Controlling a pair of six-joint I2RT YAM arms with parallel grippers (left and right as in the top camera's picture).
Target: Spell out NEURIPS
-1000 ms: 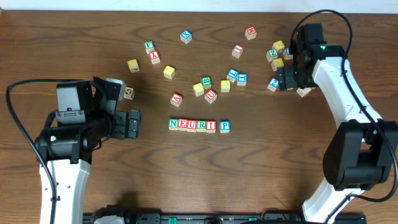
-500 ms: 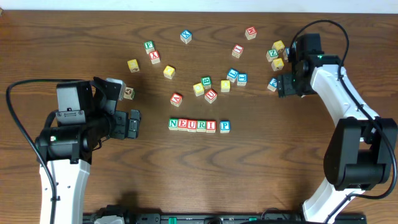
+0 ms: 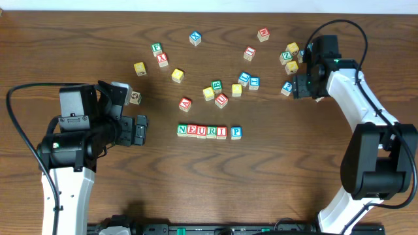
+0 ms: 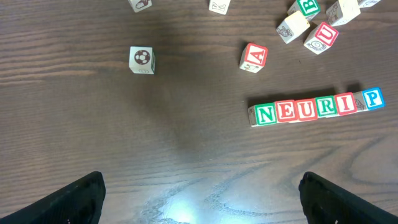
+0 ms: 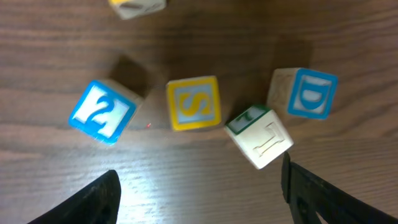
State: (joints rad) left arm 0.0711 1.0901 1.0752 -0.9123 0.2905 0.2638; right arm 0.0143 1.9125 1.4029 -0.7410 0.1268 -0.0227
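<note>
Dark wood-grain tabletop (image 3: 78,39) seen from overhead, lettered cubes scattered over the far half. N-E-U-R-I-P row (image 3: 209,131) sits at centre, P set a little off from the I. Left pincer (image 3: 139,129) is just left of the row, touching nothing. Right pincer (image 3: 297,87) is over the far-right cluster, beside the blue "2" cube (image 3: 287,87).

Left wrist: left fingers (image 4: 78,200) spread wide, empty. Row lies up right, soccer-ball cube (image 4: 142,59) up left.

Right wrist: right fingers (image 5: 87,199) apart, nothing gripped. Yellow-bordered S cube (image 5: 193,103) lies ahead between them, untouched. The "2" cube is on its left, a green-edged cube (image 5: 261,138) on its right, and a blue D cube (image 5: 311,93) beyond.
</note>
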